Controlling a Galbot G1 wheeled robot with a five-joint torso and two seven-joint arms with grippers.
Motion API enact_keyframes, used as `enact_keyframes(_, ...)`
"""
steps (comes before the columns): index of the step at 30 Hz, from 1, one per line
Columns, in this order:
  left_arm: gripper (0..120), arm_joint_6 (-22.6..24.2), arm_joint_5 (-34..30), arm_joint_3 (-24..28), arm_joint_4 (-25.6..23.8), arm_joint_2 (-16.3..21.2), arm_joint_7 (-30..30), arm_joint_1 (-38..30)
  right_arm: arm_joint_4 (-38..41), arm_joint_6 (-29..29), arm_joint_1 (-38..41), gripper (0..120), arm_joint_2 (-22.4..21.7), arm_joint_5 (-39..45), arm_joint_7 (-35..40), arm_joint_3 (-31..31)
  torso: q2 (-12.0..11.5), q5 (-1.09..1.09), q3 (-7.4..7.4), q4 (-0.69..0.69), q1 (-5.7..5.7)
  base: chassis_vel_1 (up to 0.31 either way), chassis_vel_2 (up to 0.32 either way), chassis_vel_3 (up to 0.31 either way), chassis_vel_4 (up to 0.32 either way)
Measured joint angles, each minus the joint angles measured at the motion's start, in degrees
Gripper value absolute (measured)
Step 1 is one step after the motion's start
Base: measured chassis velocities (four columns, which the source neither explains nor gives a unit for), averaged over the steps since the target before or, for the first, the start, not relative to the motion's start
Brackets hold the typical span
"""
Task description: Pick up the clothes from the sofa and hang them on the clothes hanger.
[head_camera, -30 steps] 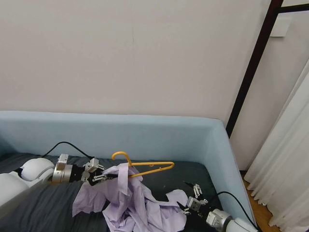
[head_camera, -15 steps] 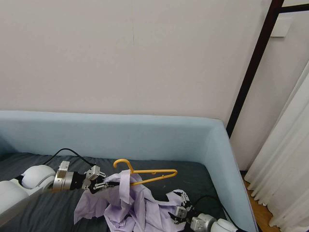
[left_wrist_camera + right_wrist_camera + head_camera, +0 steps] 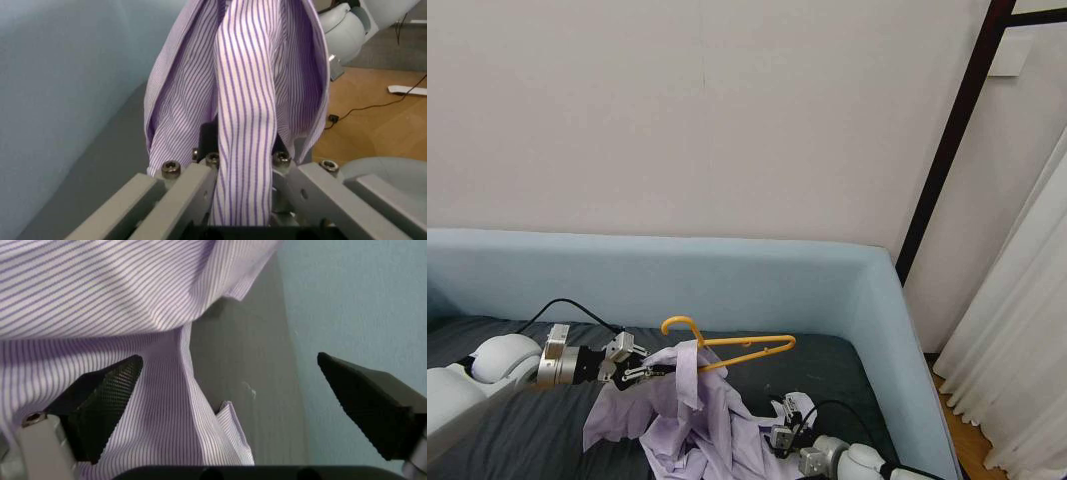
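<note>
Right hand (image 3: 780, 426) (fingers (image 3: 107, 395) apart) nearer shirt (image 3: 689, 415)

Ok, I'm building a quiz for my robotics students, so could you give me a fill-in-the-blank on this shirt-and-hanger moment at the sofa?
1. The left gripper is ____ on the striped shirt.
2. The right gripper, low beside the shirt, has its fingers ____.
3. The shirt's stripes are white and ____.
4. The orange hanger is raised in front of the sofa, whose back is light ____.

Missing words: shut; open; purple; blue.
</note>
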Motion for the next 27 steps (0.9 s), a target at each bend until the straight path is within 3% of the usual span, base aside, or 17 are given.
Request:
enact_keyframes(15, 2, 0.1, -0.2, -0.6, -1.0, 0.5, 0.1, 1.1, -5.5, -4.0, 5.8, 95, 5.5, -3.1, 0.2, -6.4, 0.0, 0.0, -0.01, 0.0, 0.0, 0.0, 0.0, 0.0, 0.0)
enact_keyframes(27, 2, 0.1, -0.3, -1.3, -1.3, 0.9, 0.4, 1.8, -9.6, -5.3, 7.4, 49, 9.2, -2.9, 0.2, -7.5, 0.0, 0.0, 0.0, 0.0, 0.0, 0.0, 0.0, 0.0, 0.0)
